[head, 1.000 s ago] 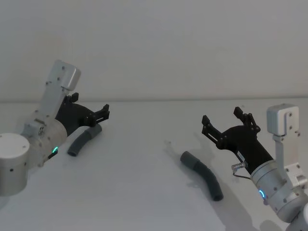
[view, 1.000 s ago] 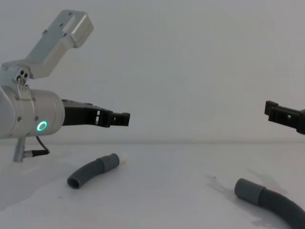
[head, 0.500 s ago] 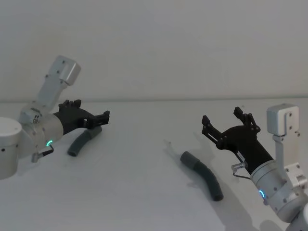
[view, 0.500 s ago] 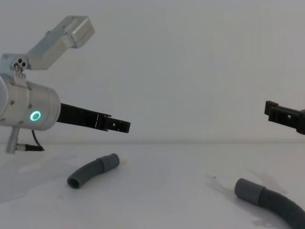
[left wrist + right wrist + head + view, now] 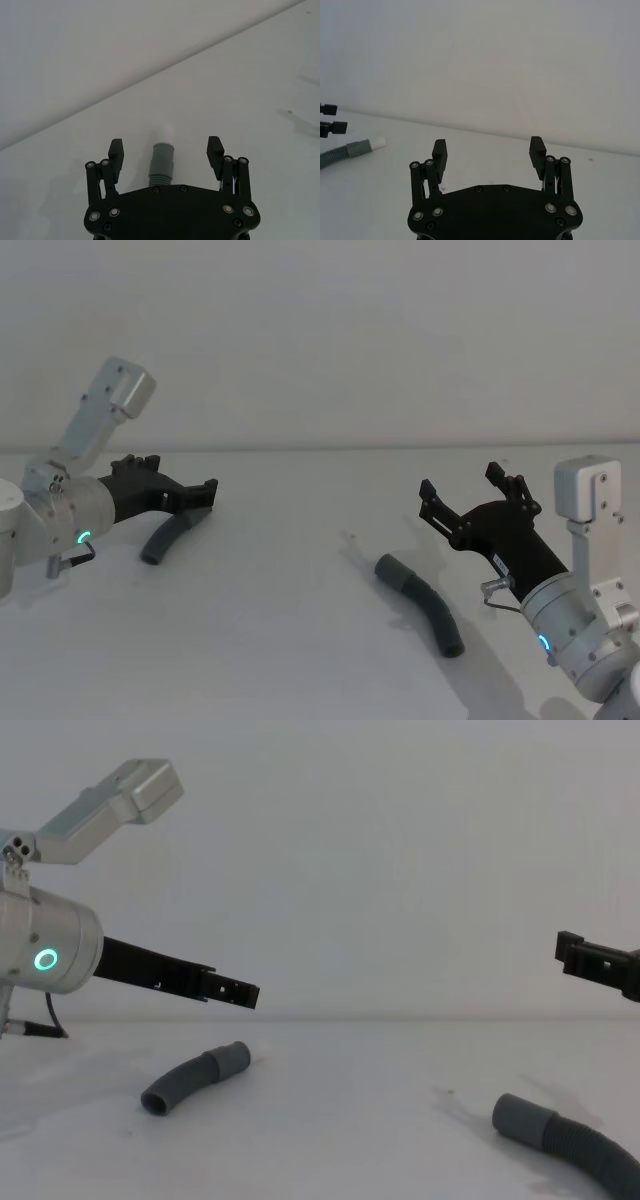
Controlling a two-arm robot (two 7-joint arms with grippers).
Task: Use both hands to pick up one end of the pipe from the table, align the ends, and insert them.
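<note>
Approach stage, I judge: the black skeletal left gripper (image 5: 207, 493), jaws open, hovers over the short curved dark grey ribbed hose (image 5: 165, 537) lying mid-left on the white table (image 5: 290, 650) and next needs lowering around its smooth cuff (image 5: 162, 161), while the open-jawed right gripper (image 5: 460, 483) waits above the longer hose piece (image 5: 424, 600), lower right.

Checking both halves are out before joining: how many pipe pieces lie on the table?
2. The short curved piece lies on the left, under the left gripper; the longer piece lies right of centre, near the right gripper. Nothing seems hidden.
</note>
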